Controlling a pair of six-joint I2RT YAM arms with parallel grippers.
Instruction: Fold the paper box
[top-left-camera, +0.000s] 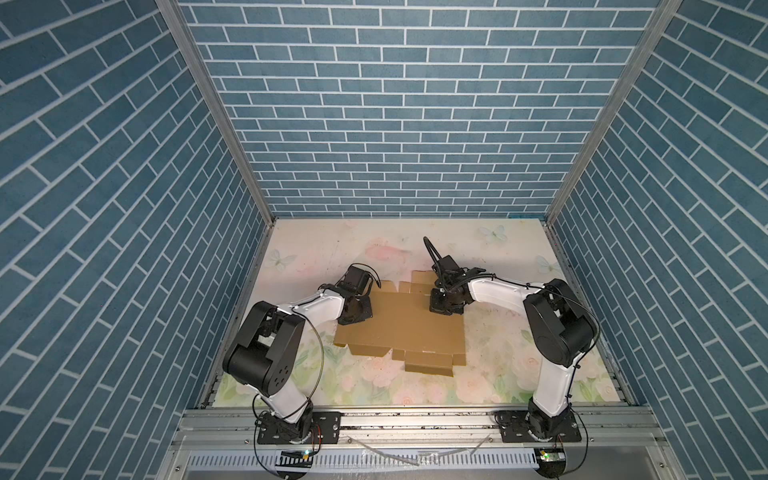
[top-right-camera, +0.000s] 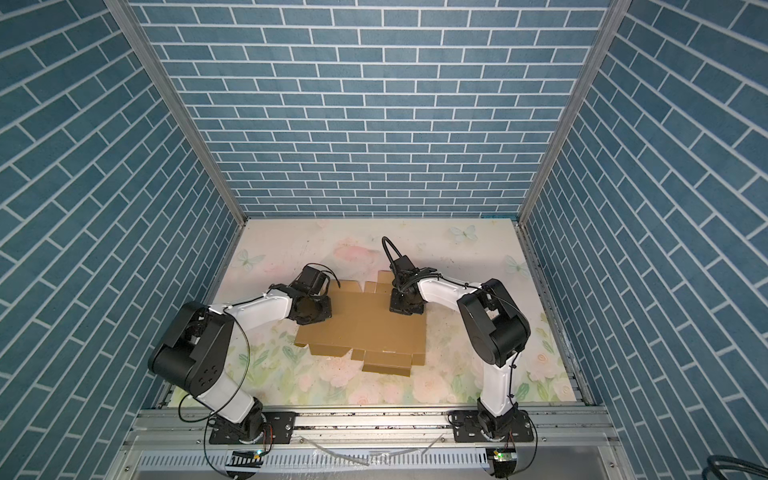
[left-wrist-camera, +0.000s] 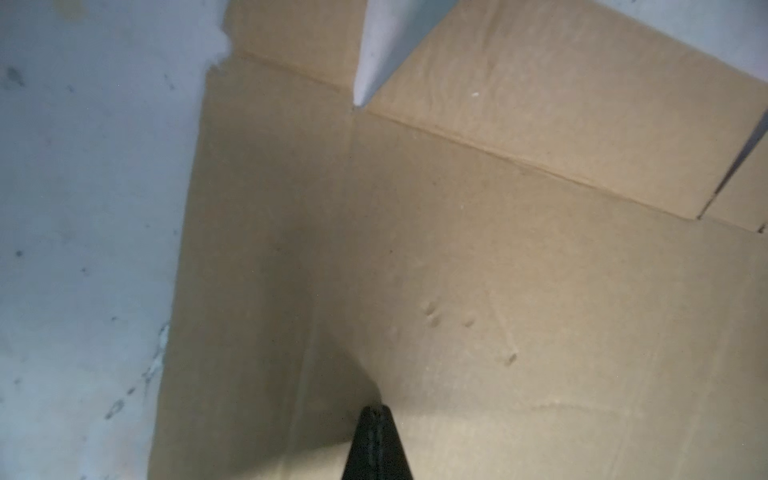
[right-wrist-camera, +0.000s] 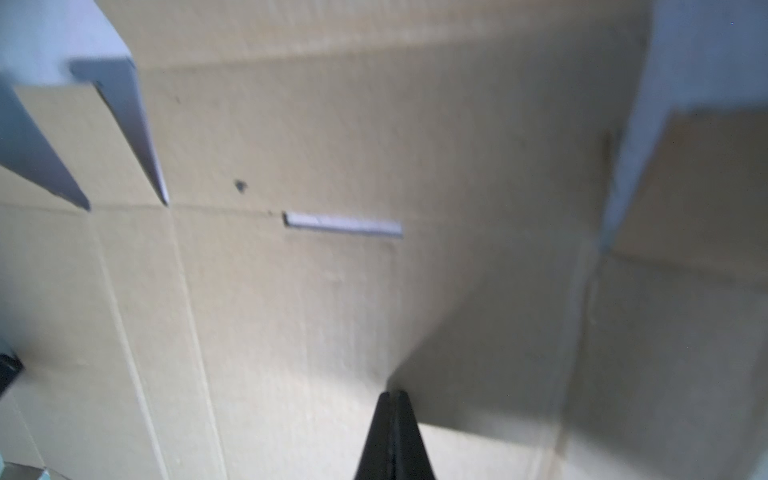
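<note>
The paper box (top-left-camera: 407, 332) (top-right-camera: 365, 328) is a brown cardboard sheet lying flat and unfolded on the table in both top views. Small tabs (top-left-camera: 417, 282) line its far edge, and a creased flap (top-left-camera: 430, 363) sticks out at the near edge. My left gripper (top-left-camera: 353, 311) (left-wrist-camera: 376, 409) points down onto the sheet's far left corner, jaws shut with nothing between them. My right gripper (top-left-camera: 442, 305) (right-wrist-camera: 394, 392) is also shut and empty. It presses down near the far right part of the sheet, close to a narrow slot (right-wrist-camera: 343, 224). In the top views the wrists hide both fingertips.
The sheet rests on a floral table mat (top-left-camera: 519, 353). Blue brick-pattern walls (top-left-camera: 395, 124) close in the back and both sides. An aluminium rail (top-left-camera: 415, 419) with both arm bases runs along the front edge.
</note>
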